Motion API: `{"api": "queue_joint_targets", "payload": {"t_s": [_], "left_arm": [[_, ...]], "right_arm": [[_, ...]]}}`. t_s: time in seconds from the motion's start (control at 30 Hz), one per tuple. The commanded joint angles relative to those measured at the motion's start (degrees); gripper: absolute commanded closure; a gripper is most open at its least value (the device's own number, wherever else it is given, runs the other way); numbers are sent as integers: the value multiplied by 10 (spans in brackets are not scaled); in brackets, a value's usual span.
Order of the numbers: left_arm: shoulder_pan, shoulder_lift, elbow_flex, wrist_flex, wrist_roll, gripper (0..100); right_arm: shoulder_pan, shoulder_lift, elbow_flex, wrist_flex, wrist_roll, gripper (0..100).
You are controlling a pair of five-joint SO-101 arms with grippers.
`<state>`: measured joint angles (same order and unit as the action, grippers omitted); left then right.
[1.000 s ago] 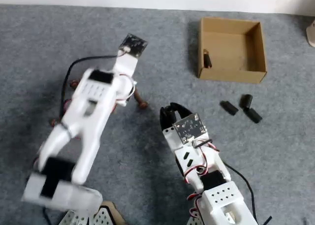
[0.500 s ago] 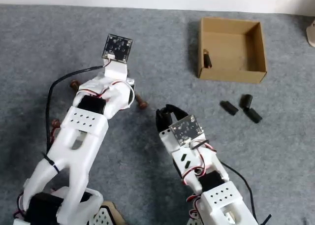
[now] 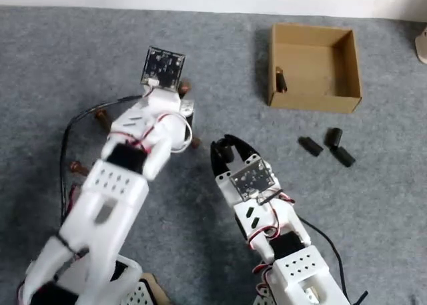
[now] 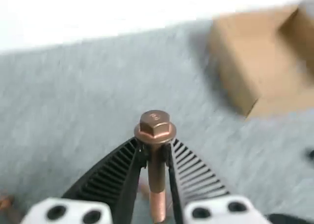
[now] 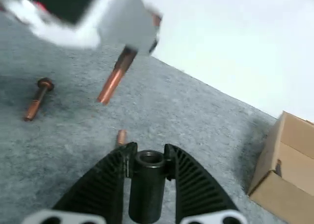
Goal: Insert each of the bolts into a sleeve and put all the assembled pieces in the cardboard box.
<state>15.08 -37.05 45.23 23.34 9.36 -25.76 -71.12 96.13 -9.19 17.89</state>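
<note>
My left gripper (image 4: 155, 148) is shut on a copper bolt (image 4: 156, 136), hex head up between the ribbed fingers. In the high view that bolt's head (image 3: 184, 87) peeks out beside the left gripper (image 3: 186, 105). My right gripper (image 5: 147, 158) is shut on a black sleeve (image 5: 146, 185) that stands upright with its bore open. From the right wrist view the held bolt (image 5: 114, 79) hangs tilted, above and beyond the sleeve. The right gripper (image 3: 228, 151) sits a little right of and nearer than the left one. The cardboard box (image 3: 347, 65) stands at the back right, with one dark piece (image 3: 281, 80) inside.
Loose bolts lie on the grey carpet at the left (image 3: 100, 115) (image 3: 75, 165), and one (image 3: 195, 143) lies between the arms. Three black sleeves (image 3: 309, 145) (image 3: 333, 137) (image 3: 344, 157) lie in front of the box. Open carpet stretches between the right gripper and the box.
The left arm has mainly lifted the bolt higher, with only a small shift sideways. The right gripper has shifted only slightly with its sleeve.
</note>
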Motion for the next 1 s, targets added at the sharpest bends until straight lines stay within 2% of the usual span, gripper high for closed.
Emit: {"api": "queue_joint_targets", "payload": {"t_s": [0.0,0.17,0.43,0.5,0.73,0.97], "left_arm": [[27,-106,42,-91,76,995],[24,-175,125,-178,164,995],[29,-185,153,-184,291,995],[31,-189,164,-184,301,995],[118,-189,187,-184,302,995],[122,-189,180,-125,280,995]], "right_arm": [[15,-15,58,-15,7,994],[14,-12,58,-14,7,994],[-8,-12,58,-14,7,994],[-13,-13,58,-14,7,994],[-17,-14,58,-15,7,994],[-17,-14,58,-15,7,994]]}}
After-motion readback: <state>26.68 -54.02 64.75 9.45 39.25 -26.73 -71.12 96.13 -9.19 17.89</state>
